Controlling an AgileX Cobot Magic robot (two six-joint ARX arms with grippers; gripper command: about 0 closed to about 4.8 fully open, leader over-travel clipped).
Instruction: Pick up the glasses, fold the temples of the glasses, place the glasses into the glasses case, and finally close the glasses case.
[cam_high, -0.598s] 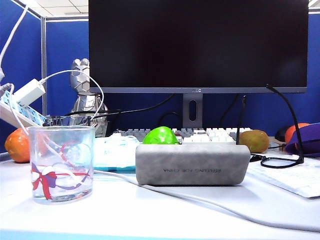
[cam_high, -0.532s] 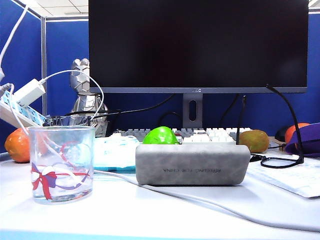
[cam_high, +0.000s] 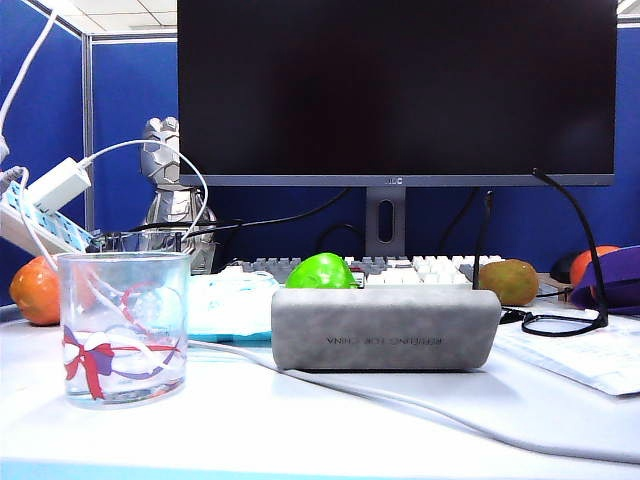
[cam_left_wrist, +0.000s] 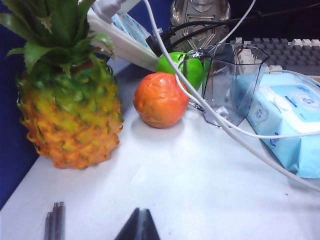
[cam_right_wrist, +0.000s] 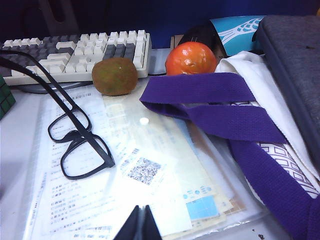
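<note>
Glasses case (cam_high: 385, 329) shut, mid-desk, in front of keyboard (cam_high: 375, 268). Glasses (cam_right_wrist: 75, 134) right of case, lying on printed sheet (cam_right_wrist: 150, 180), temples (cam_right_wrist: 42, 80) unfolded. Left gripper (cam_left_wrist: 138, 227) pinched closed w/ nothing held, well left of case nr pineapple (cam_left_wrist: 65, 107). Right gripper (cam_right_wrist: 141, 224) likewise closed, empty, over sheet beside glasses.

Upside-down lettering on glasses case (cam_high: 385, 329), legible

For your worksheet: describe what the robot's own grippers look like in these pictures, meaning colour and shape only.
Little shows. In each wrist view only the tips appear: the left gripper and the right gripper are plain black, tapering to a narrow wedge with a thin seam down the middle. No markings or cables of theirs show. The exterior view shows neither arm.
</note>
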